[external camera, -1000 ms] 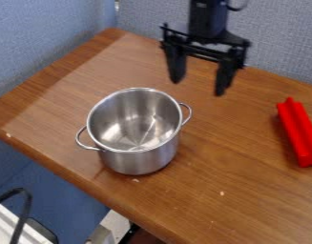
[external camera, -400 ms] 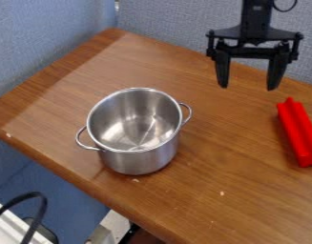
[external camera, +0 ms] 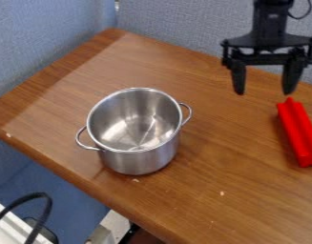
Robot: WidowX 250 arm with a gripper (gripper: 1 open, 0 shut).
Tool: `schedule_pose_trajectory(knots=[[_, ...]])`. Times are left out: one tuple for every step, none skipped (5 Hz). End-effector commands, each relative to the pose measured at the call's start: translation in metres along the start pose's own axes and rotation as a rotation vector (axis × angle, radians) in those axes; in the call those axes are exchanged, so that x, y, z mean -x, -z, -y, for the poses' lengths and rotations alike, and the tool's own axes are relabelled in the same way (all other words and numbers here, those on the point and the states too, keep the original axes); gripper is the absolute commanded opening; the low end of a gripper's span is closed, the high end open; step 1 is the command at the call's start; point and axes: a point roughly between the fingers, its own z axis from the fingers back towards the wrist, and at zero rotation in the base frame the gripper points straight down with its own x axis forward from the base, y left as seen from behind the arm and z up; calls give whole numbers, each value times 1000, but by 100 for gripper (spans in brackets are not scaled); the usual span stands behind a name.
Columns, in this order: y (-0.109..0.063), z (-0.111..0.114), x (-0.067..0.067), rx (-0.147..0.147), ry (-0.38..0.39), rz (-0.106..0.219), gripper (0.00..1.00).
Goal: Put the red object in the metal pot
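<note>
Gripper [external camera: 265, 80] open, pointing down, upper right of frame, above the block's [external camera: 299, 131] far end. Block lies flat at right edge of worktop [external camera: 69, 86], well apart from empty pot [external camera: 135, 129]. Likely light, stiff; grasp across narrow width, mid-length.

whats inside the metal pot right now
Nothing: the metal pot shows only its bare brushed floor and far wall. The near inner wall is hidden by the rim.

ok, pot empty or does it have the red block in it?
Empty. The metal pot shows only its bare brushed interior; the red object lies on the table to its right, below the open gripper.
</note>
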Motion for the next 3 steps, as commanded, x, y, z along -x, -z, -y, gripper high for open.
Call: schedule_pose_trajectory(knots=[[5, 24, 6, 37, -24, 22, 100], [24, 40, 10, 35, -52, 30, 100], [29, 45, 7, 35, -110, 34, 100]])
